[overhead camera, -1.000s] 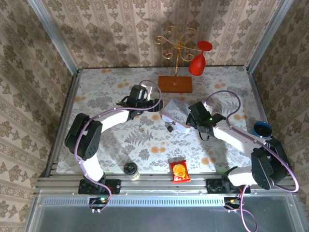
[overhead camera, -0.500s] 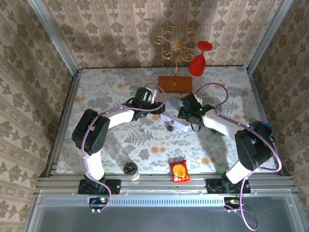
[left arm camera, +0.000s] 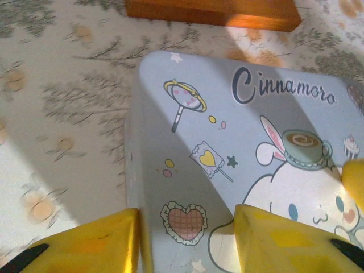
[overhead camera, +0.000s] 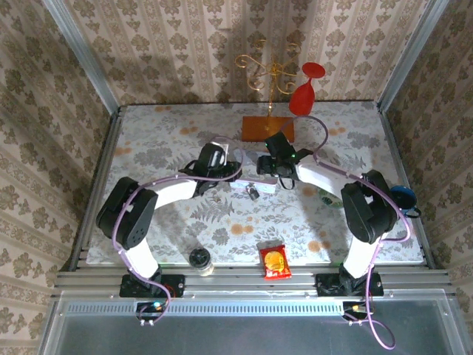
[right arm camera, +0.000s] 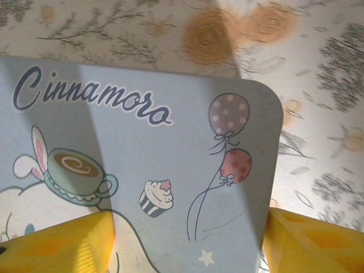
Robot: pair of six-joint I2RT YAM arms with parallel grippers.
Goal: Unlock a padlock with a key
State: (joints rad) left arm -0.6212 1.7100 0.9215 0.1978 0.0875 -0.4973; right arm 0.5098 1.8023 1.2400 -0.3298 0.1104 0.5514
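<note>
- The tiny, dark, blocky metal padlock (overhead camera: pixel 253 193) is fastened to the latch on the near side of the pale blue rectangular cartoon-printed tin (left arm camera: pixel 227 142).
- The left gripper (left arm camera: pixel 185 222) is hovering with its yellow fingers spread, one beside the tin's side wall and the other over the lid.
- The right gripper (right arm camera: pixel 185 224) is also standing spread, straddling the lid's opposite edge.
- An orange-brown wooden block (left arm camera: pixel 210 11) is sitting just beyond the tin.

Overhead view; wrist views share tin (left arm camera: pixel 227 125)
</note>
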